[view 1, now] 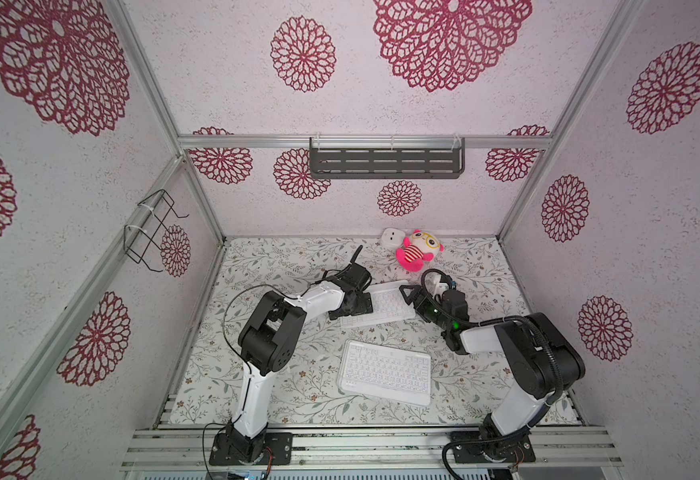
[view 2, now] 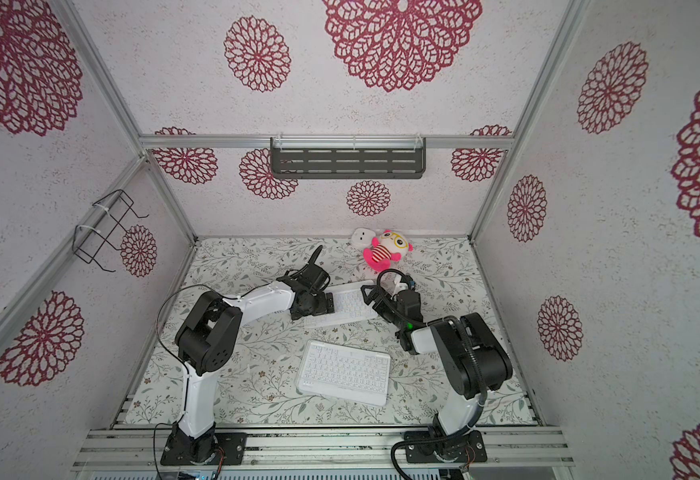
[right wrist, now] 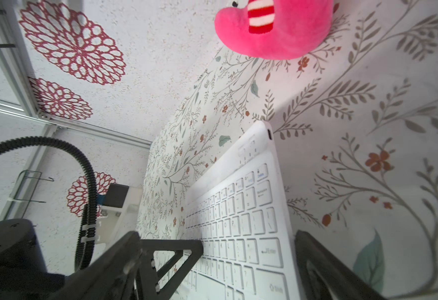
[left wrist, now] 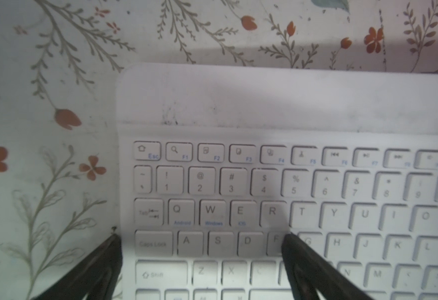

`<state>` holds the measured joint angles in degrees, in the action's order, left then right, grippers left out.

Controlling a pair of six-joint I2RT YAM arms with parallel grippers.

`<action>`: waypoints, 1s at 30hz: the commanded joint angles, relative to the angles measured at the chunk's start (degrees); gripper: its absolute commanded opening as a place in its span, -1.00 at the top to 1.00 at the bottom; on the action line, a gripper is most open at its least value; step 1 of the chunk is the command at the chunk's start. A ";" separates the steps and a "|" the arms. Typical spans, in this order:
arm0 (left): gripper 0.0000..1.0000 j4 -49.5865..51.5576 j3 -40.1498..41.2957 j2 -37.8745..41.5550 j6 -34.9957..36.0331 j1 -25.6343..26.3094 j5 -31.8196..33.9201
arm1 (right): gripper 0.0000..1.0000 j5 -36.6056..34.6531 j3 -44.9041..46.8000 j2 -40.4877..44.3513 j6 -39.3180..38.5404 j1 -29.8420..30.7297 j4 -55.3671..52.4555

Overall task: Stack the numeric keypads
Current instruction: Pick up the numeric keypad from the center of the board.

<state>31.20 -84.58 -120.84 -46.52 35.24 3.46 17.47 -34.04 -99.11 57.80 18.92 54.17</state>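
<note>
Keypad [view 1: 385,372], thin white rectangular plastic, lower centre, untouched; second white keypad [view 1: 390,306] mid-frame, ends straddled by my left hand [left wrist: 199,233] and right hand [right wrist: 249,239], both spread wide.

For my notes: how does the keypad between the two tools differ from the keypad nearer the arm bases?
The far keypad has the open left tool and open right tool at its short ends; the near keypad has no tool by it. The far keypad's right end sits further back than its left; the near keypad's right end sits further forward. Both are white with white keys.
</note>
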 commanded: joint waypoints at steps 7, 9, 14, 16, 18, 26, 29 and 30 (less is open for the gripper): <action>-0.95 -4.92 5.59 -6.69 -2.48 0.80 -15.50 | -0.79 21.26 -2.17 -9.80 14.05 1.49 27.02; -0.95 -5.18 5.74 -6.67 -2.52 0.54 -15.60 | -0.75 21.67 -2.22 -12.83 17.72 1.11 32.42; -0.95 -5.53 5.87 -6.61 -2.52 0.13 -15.80 | -0.69 21.41 -2.50 -17.28 21.42 0.40 38.33; -0.95 -5.54 5.88 -6.68 -2.52 -0.08 -15.82 | -0.68 21.37 -2.78 -17.05 20.11 0.42 36.17; -0.95 -5.54 5.98 -6.64 -2.44 -0.23 -15.78 | -0.68 20.96 -2.78 -16.35 17.95 0.42 32.97; -0.95 -5.62 6.18 -6.59 -2.44 -0.52 -15.68 | -0.65 17.22 -1.21 -15.22 14.39 0.24 30.38; -0.95 -5.88 6.44 -6.46 -2.48 -0.61 -15.69 | -0.56 14.41 -0.34 -14.68 12.69 -0.01 29.60; -0.95 -5.93 6.52 -6.52 -2.52 -0.62 -15.68 | -0.50 13.46 -0.09 -14.42 12.20 -0.02 29.30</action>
<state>18.83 -82.26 -120.88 -47.64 33.91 -7.53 33.39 -34.52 -117.03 73.52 18.90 80.44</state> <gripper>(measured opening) 0.977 0.760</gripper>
